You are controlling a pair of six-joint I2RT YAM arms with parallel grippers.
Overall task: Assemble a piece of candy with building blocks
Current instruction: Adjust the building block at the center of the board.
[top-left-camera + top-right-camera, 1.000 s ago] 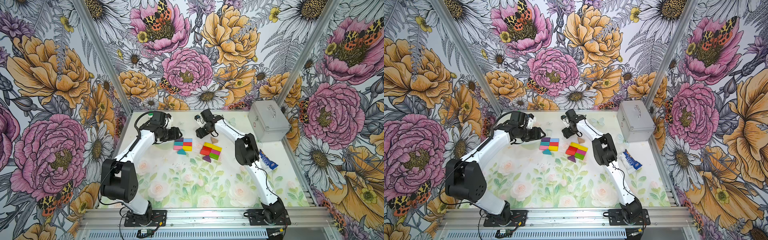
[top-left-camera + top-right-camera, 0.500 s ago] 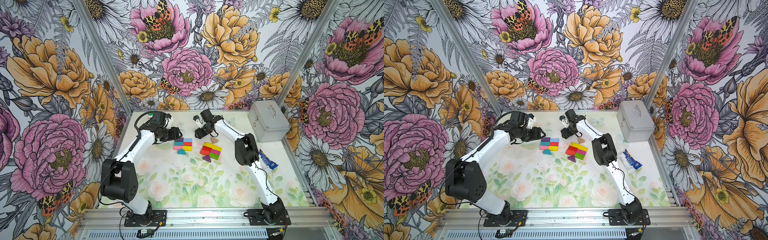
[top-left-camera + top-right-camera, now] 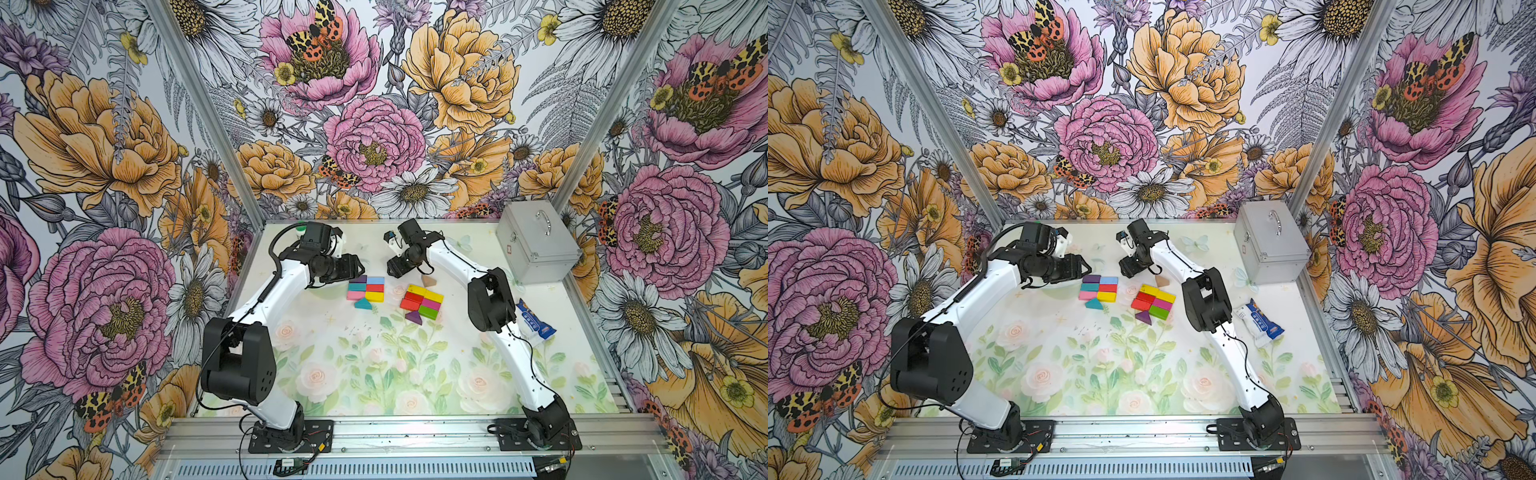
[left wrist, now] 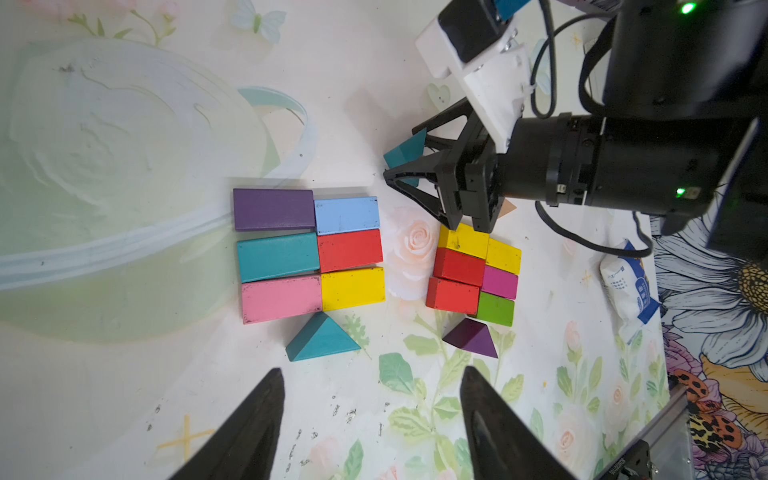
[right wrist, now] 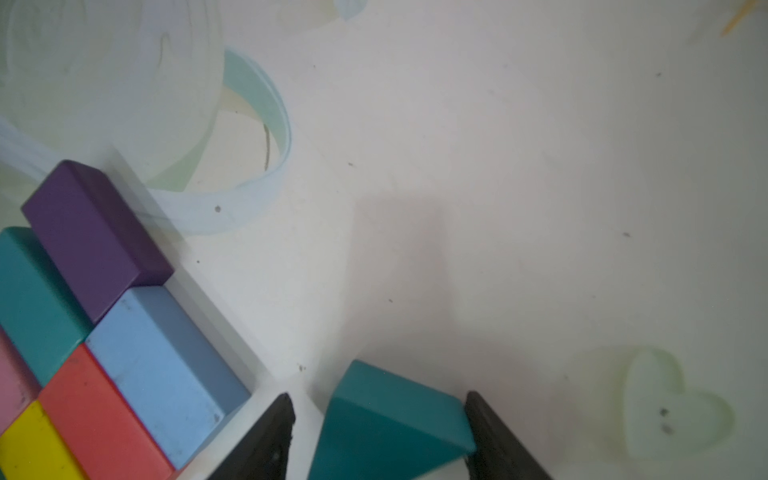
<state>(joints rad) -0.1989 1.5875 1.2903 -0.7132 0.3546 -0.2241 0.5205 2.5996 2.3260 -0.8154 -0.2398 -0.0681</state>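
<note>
right gripper (image 4: 402, 154): jaws partly open, one on either side of the far teal triangle (image 5: 395, 419). In the right wrist view one finger (image 5: 498, 449) touches the triangle's edge and a sliver of mat shows at the other. Whether it is truly pinched cannot be told.
far teal triangle: toward the table's back edge, near the light blue brick (image 5: 166, 374) but apart from it.
left gripper (image 4: 370, 370): jaws wide apart, nothing between them, touching no brick. In both top views it shows just beside the purple brick (image 4: 272, 209), on the side toward the table's left edge.
left group (image 3: 365, 287): six bricks flush in two columns. The purple brick and the light blue brick are at the back, the teal brick (image 4: 277, 257) and the red brick (image 4: 350, 250) in the middle, and the pink brick (image 4: 281, 299) and the yellow brick (image 4: 353, 289) nearest the front edge.
near teal triangle (image 4: 322, 340): on the front side of the left group, its tip at the seam between pink and yellow.
right group (image 4: 457, 266): two yellow, two red, one magenta and one green, packed tight and turned slightly askew.
purple triangle (image 4: 471, 338): just beside the right group's front side.
tan triangle (image 3: 430, 281): behind the right group, partly hidden by the right arm.
table (image 3: 415, 374): covered by a floral mat. Both groups lie in its back half, about midway between the left and right edges.
silver case (image 3: 536, 249): back right corner.
snack packet (image 3: 534, 326): by the right edge, well apart from the bricks.
</note>
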